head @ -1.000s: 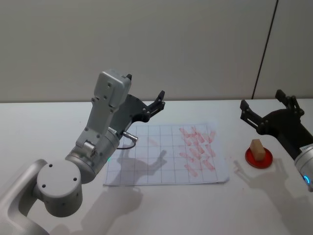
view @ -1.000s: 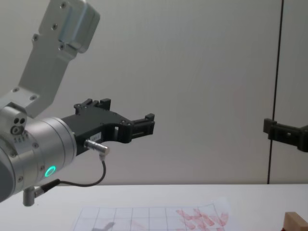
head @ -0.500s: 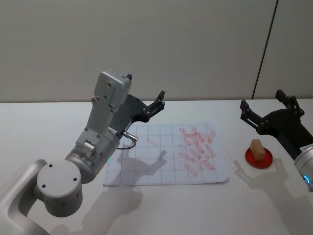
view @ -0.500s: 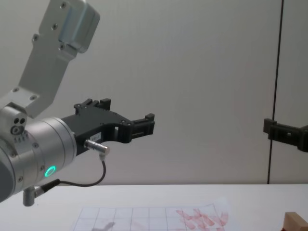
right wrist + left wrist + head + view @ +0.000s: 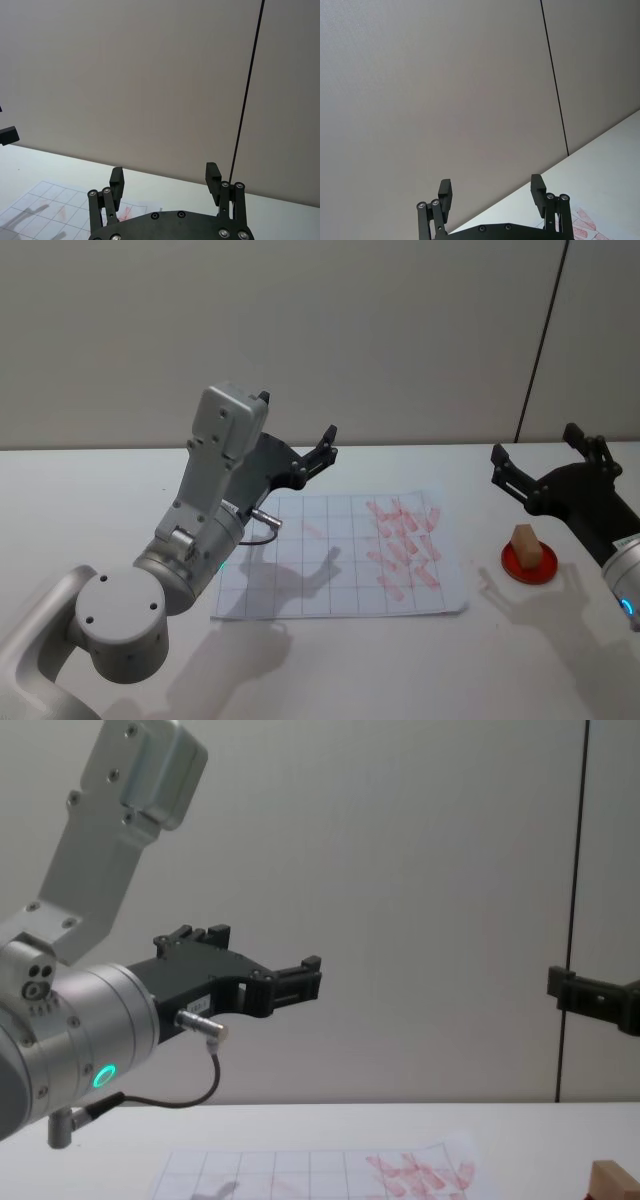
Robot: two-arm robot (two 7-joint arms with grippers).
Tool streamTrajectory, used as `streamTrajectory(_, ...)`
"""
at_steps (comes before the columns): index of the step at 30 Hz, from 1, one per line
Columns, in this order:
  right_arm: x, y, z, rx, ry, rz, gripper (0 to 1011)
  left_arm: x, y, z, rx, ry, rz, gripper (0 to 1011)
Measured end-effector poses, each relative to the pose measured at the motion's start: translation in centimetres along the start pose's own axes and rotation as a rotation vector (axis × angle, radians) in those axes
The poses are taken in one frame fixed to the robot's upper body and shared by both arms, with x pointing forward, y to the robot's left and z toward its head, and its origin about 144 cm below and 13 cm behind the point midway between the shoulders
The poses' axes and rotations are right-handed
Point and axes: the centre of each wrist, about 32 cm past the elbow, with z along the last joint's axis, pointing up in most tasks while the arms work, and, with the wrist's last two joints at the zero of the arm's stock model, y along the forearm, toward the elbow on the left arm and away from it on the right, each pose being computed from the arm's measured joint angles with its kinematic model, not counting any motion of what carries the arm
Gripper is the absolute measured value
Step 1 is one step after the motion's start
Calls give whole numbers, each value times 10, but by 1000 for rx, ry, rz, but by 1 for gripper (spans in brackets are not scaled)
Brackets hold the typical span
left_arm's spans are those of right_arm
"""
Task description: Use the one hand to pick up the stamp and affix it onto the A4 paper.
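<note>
White worktop (image 5: 330, 660): the stamp (image 5: 527, 544) stands on a red pad (image 5: 530, 568) beside the A4 paper (image 5: 330, 580). Right tool (image 5: 534, 442) hangs raised near it, open and empty; a skewed descent could topple it. Left tool (image 5: 297, 415) idles open and empty above the paper.

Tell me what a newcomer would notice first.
The silver left arm dominates, its black left gripper open and raised near the white gridded A4 paper with red stamped marks. To the right, the small light-brown wooden stamp stands on a red round pad, the open right gripper raised nearby.

No writing is legible; the red marks (image 5: 405, 545) on the A4 paper (image 5: 335, 530) cannot be read.
</note>
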Motion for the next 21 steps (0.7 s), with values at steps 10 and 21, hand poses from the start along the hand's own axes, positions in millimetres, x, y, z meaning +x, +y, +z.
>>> streamTrajectory(10,-5,-1,1,-10,-1,-19,1001,0,0,0,0,0,0,1002)
streamTrajectory(21,-22,-2,5,-86,7,-99,1001,0,0,0,0,0,0,1001)
